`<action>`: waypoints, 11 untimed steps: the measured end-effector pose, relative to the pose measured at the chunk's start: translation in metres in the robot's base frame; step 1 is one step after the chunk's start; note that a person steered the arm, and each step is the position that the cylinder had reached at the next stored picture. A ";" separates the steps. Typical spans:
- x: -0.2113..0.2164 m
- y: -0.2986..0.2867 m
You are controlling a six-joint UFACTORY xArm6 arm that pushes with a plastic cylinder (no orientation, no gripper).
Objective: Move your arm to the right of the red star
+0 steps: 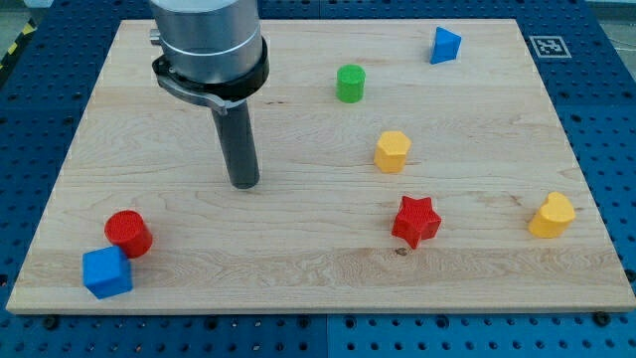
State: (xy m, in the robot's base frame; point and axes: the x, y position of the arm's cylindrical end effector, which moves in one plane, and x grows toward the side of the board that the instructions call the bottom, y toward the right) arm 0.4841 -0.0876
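The red star (pixel 415 221) lies on the wooden board (pixel 318 288), right of centre and toward the view's bottom. My tip (pixel 244 184) rests on the board well to the left of the star and a little above it, with bare wood between them. No block touches the tip. The rod hangs from the grey arm body at the view's top left.
A yellow hexagonal block (pixel 393 151) sits above the star. A green cylinder (pixel 350 84) and a blue triangular block (pixel 445 45) lie near the top. A yellow heart-shaped block (pixel 552 216) is at the right. A red cylinder (pixel 128 234) and blue cube (pixel 106 272) touch at bottom left.
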 end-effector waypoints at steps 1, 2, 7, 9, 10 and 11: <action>0.000 0.005; 0.000 0.011; 0.008 0.159; 0.006 0.176; 0.006 0.183; 0.006 0.224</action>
State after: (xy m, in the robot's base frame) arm 0.4899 0.1369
